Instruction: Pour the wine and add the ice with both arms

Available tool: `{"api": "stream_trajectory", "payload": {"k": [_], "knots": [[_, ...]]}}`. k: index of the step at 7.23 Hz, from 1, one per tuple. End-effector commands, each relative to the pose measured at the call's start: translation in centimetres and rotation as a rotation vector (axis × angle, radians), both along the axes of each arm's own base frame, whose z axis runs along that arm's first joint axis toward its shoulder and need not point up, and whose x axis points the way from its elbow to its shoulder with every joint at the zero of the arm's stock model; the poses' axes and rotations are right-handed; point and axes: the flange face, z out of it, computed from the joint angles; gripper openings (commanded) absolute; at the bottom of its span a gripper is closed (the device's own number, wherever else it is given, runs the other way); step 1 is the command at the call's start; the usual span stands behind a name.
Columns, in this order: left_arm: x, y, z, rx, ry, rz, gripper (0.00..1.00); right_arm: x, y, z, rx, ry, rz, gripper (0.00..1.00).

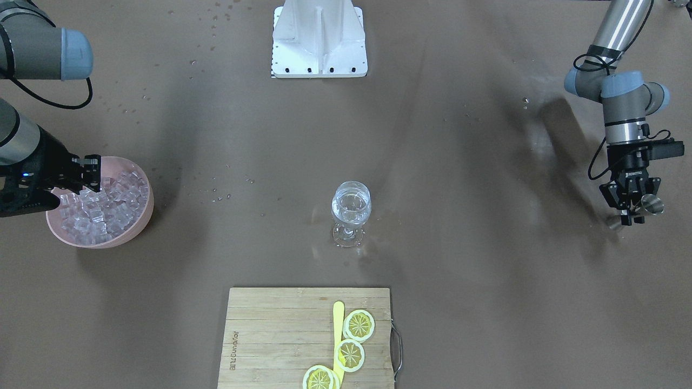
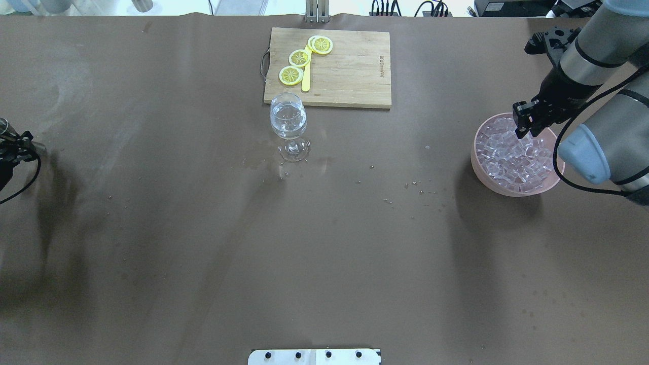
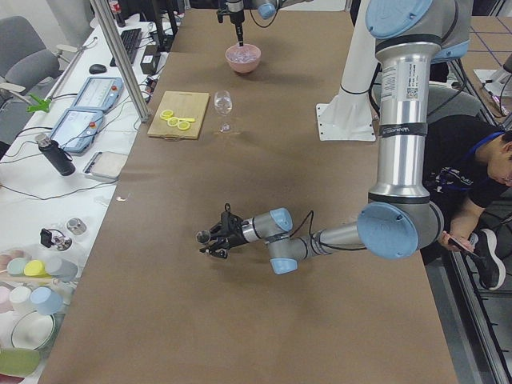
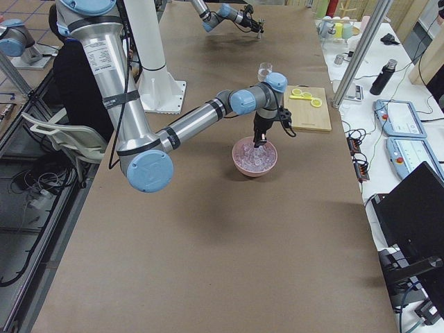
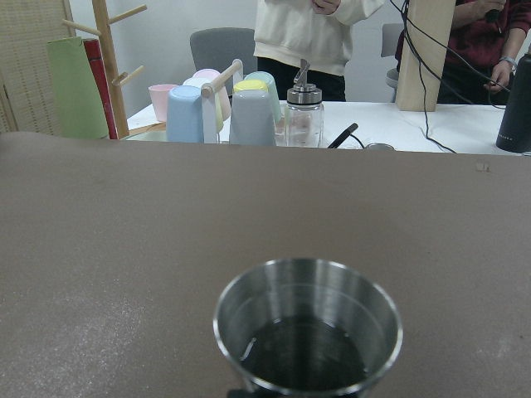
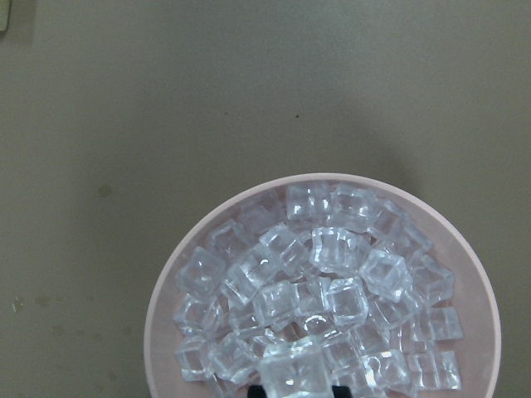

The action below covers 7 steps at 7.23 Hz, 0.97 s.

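Well, the brown table (image 1: 486, 302) has a smooth skin with a soft sheen, spotted with small wet marks around the middle. Both arms are smooth grey tubes with pale blue caps. The left arm (image 1: 621, 102) hangs off to one end, and the right arm (image 1: 21, 156) reaches over the other. A pale wooden board (image 1: 281, 335) with a wire handle lies at the far edge, carrying three round lemon slices (image 1: 359, 324). The bowl (image 1: 138, 229) is round, pink and dull, heaped with ice (image 6: 332, 274) in glossy clear cubes. A stemmed glass (image 1: 351, 197) stands upright mid-table, just short of the board, and the wine (image 1: 351, 213) sits in it, colourless as water. The left gripper (image 1: 630, 210) is clamped on a small tapered steel cup (image 5: 307, 286) with a bright rim and a thin film of liquid at its bottom. The right gripper (image 1: 91, 175) points down into the bowl, its fingers closed on one cube (image 6: 290, 365) just above the heap.
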Motion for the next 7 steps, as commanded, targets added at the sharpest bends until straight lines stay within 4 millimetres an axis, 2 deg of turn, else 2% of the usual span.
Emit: {"api": "stream_trajectory", "payload": {"k": [1,2,4,5,6,7], "knots": [[0.0,0.0,-0.1,0.002,0.005,0.001,0.28,0.7,-0.7,-0.6,0.004,-0.004,0.004,0.0],[-0.1,-0.1,-0.2,0.004,0.007,-0.001,0.25,1.5,-1.2,-1.1,0.0,-0.005,0.018,0.0],[0.0,-0.2,-0.8,0.013,0.017,0.001,0.22,1.4,-1.7,-2.4,-0.012,0.002,0.022,0.0],[0.1,-0.3,-1.4,0.019,0.021,0.002,0.22,1.6,-1.8,-2.4,-0.013,0.003,0.025,0.0],[0.2,-0.6,-2.6,0.035,0.027,0.0,0.21,1.9,-2.0,-2.5,-0.02,0.004,0.03,0.0],[0.6,-1.1,-4.7,0.045,0.033,-0.004,0.2,2.0,-2.4,-3.6,-0.026,0.008,0.035,0.0]]}}
